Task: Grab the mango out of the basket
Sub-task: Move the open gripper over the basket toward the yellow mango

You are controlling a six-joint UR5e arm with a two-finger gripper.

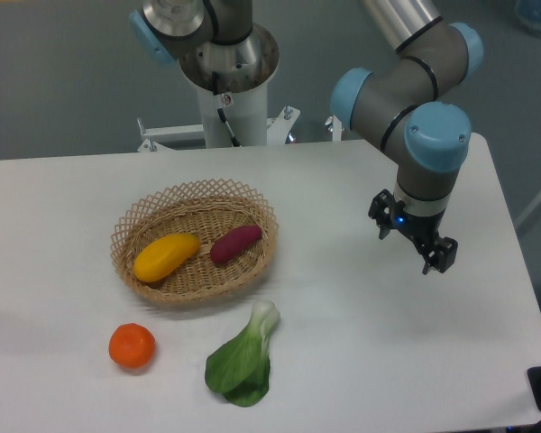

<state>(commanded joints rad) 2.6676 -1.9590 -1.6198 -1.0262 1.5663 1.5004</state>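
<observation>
The mango [166, 256] is a smooth yellow-orange oblong fruit lying in the left half of the wicker basket [198, 194]. A dark purple-red tuber [235, 244] lies beside it in the right half. My gripper [413, 244] hangs above the table well to the right of the basket, far from the mango. Its dark fingers look spread apart with nothing between them.
A round orange fruit [132, 346] sits on the table in front of the basket at the left. A green leafy bok choy [243, 361] lies in front of the basket's right side. The arm's base [225, 86] stands behind the table.
</observation>
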